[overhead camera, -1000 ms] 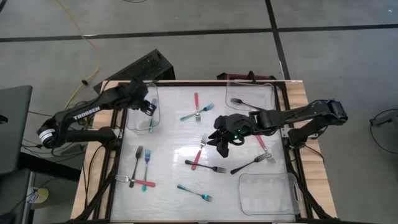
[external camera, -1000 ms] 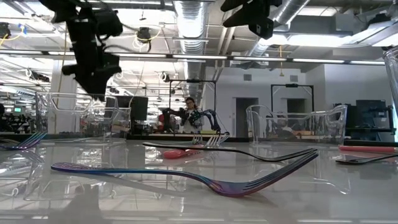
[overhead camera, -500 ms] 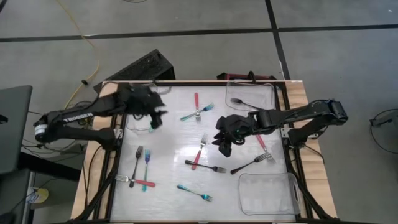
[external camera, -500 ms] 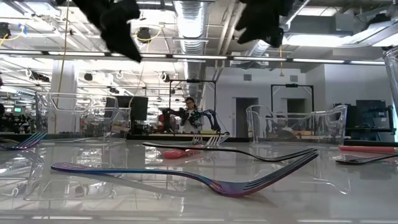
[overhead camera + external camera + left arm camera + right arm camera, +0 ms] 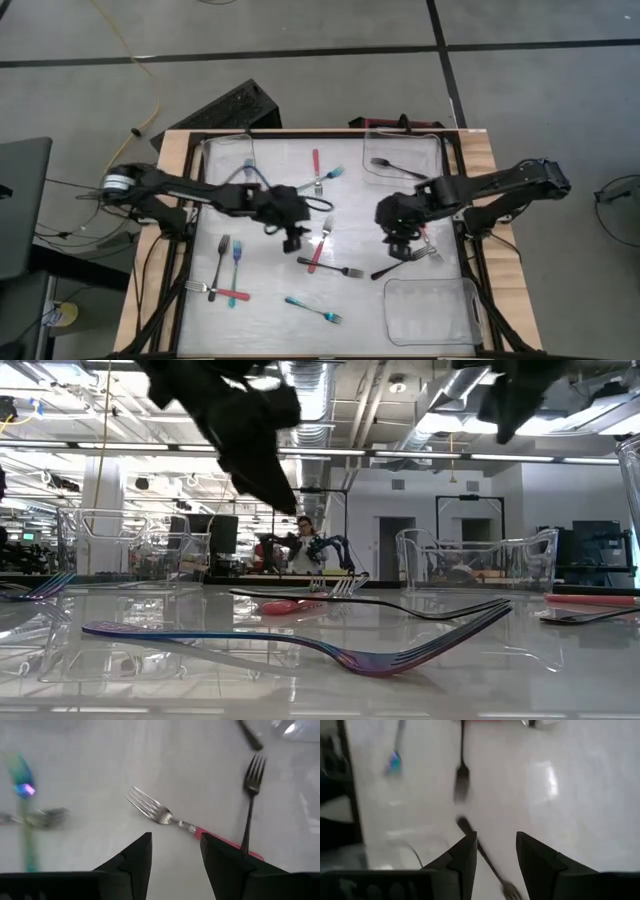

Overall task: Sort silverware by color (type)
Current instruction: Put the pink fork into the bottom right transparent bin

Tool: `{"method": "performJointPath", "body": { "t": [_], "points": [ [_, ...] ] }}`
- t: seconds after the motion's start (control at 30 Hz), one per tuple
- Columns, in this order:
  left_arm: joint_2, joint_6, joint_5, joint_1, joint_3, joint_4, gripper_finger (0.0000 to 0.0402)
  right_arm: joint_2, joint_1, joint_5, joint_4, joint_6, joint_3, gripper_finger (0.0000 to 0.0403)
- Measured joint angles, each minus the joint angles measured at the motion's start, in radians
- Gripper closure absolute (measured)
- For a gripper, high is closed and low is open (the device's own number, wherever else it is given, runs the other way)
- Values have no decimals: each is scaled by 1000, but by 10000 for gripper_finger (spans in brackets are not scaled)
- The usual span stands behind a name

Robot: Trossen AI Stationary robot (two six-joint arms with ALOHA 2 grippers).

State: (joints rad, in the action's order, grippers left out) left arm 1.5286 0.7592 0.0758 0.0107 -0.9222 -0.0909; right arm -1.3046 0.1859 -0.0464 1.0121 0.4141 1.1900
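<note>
My left gripper hovers parted and empty beside the red-handled fork at mid-bench, so I'm lining up a pick. My right gripper, also parted and empty, hangs over the black fork. Next I should lower and close on each handle.

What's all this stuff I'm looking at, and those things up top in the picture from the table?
Table: one, white top, wooden edges.
Clear trays: three; far left corner, far right corner, near right corner.
Red-handled forks: about four, scattered on the table; one partly hidden under the right arm.
Teal-blue forks: about four; three loose, one seemingly in the far left tray.
Black forks: four or five; one in the far right tray, the rest loose.
Person: one, far back in the room.
Left end effector: dark, open, empty, above the middle red-handled fork.
Right end effector: dark, open, empty, above a black fork on the right.
</note>
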Motion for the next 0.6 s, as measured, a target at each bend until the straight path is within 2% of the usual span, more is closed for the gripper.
{"method": "performJointPath", "body": {
  "t": [0.1, 0.27, 0.43, 0.6],
  "points": [
    [108, 70, 39, -30, -95, -74, 249, 44, 16, 37, 73, -46, 0, 243],
    [263, 220, 87, -78, -311, -302, 249, 115, 21, 47, 111, -67, 0, 243],
    [389, 279, 161, -123, -469, -413, 249, 184, 57, 65, 113, 25, 0, 243],
    [476, 341, 247, -148, -524, -510, 249, 229, 124, 129, 113, 177, 0, 243]
  ]
}}
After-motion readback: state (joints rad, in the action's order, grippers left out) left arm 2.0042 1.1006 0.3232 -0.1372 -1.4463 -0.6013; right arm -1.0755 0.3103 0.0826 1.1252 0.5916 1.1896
